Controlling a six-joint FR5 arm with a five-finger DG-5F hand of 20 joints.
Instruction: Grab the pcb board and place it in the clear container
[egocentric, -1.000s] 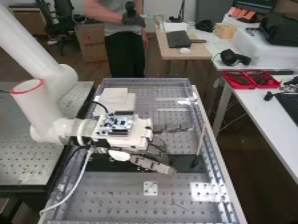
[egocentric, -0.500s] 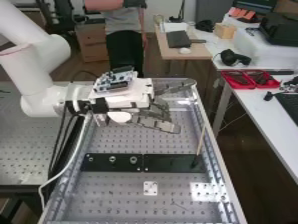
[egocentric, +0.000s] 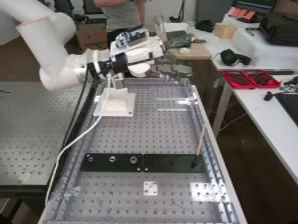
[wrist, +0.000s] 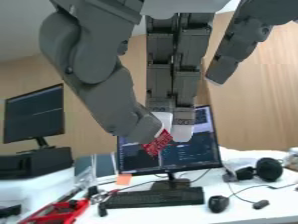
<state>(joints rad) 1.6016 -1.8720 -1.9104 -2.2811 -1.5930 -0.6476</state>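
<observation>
One small white plate (egocentric: 151, 188) lies flat at six o'clock on the perforated surface (egocentric: 120, 197), taking the middle of that surface as the clock's centre and its far end as twelve. A little farther up, two dark strips sit end to end, the left strip (egocentric: 100, 162) at eight o'clock with round fittings on it, the right strip (egocentric: 166, 163) at four. At three o'clock a thin wooden stick (egocentric: 201, 140) stands slightly tilted, its foot on the right strip. A stepped white block (egocentric: 116, 103) rests at eleven.

Beyond the block, the hand (egocentric: 154, 53) hangs in the air near twelve o'clock, over the far end. In the wrist view, its thumb slants across to meet the fingers, and together they pinch the red circuit board (wrist: 157, 143), which sticks out tilted from between the tips.

Farther off, between one and two o'clock, red trays (egocentric: 247, 80) sit on a white desk (egocentric: 269, 107); a black headset (egocentric: 231, 58) lies beyond them. Past these, toward one o'clock, is a wooden table (egocentric: 191, 53).
</observation>
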